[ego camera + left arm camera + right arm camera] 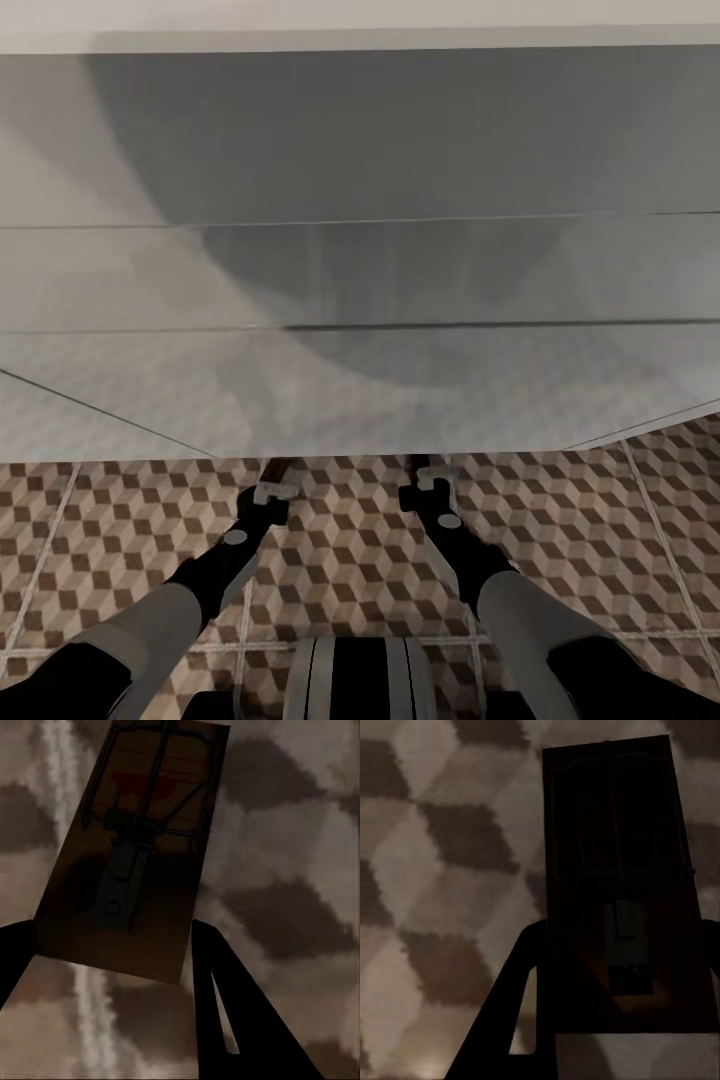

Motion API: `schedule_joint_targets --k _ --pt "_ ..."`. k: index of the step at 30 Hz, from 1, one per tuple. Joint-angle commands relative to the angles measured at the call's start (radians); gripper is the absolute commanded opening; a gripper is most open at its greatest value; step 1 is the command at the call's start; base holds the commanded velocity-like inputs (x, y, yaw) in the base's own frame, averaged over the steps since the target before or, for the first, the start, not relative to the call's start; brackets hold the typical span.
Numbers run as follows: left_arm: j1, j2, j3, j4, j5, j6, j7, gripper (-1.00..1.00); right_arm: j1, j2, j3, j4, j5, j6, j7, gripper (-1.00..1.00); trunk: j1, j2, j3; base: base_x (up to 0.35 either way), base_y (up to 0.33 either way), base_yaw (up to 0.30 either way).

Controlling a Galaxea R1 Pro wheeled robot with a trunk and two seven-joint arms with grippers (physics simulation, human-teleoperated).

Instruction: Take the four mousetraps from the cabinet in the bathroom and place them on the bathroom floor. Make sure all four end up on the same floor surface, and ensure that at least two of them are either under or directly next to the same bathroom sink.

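Both jaws clamped on mousetraps: left mousetrap [131, 847], right mousetrap [622, 892], long axes along fingers, above bathroom floor [350, 560], at white unit's [360, 250] front edge.

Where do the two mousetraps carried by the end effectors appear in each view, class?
Head view: small slivers, left mousetrap and right mousetrap, just below the white unit edge.
Left wrist view: left mousetrap, centre, its spring and bar plain.
Right wrist view: right mousetrap, right half, in deep shadow.
Shared landmark: the cube-patterned floor.
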Motion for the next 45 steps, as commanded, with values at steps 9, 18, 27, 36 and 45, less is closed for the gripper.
schedule_joint_targets --k 9,18,27,36,45 --pt "-0.001 0.001 -0.007 0.064 0.006 -0.061 0.004 -1.0 -0.002 0.024 0.008 0.005 0.061 -0.008 -0.009 -1.0 0.0 0.0 0.0 0.0 0.0 0.0" --pt "-0.001 -0.001 -0.006 0.06 0.005 -0.064 0.004 -1.0 -0.002 0.024 0.008 0.018 0.066 -0.01 -0.009 -1.0 0.0 0.0 0.0 0.0 0.0 0.0" --pt "0.0 -0.005 -0.006 0.05 0.001 -0.062 0.009 -1.0 -0.002 0.024 0.008 0.018 0.066 -0.011 -0.009 -1.0 0.0 0.0 0.0 0.0 0.0 0.0" --pt "0.0 -0.005 -0.008 0.047 0.0 -0.056 0.048 -1.0 -0.002 0.024 0.008 0.018 0.066 -0.011 -0.009 -1.0 0.0 0.0 0.0 0.092 0.0 0.0" --pt "0.0 -0.004 -0.008 0.045 0.001 -0.058 0.05 -1.0 -0.002 0.024 0.008 0.018 0.066 -0.011 -0.009 -1.0 0.0 0.0 0.0 0.01 0.0 0.0"
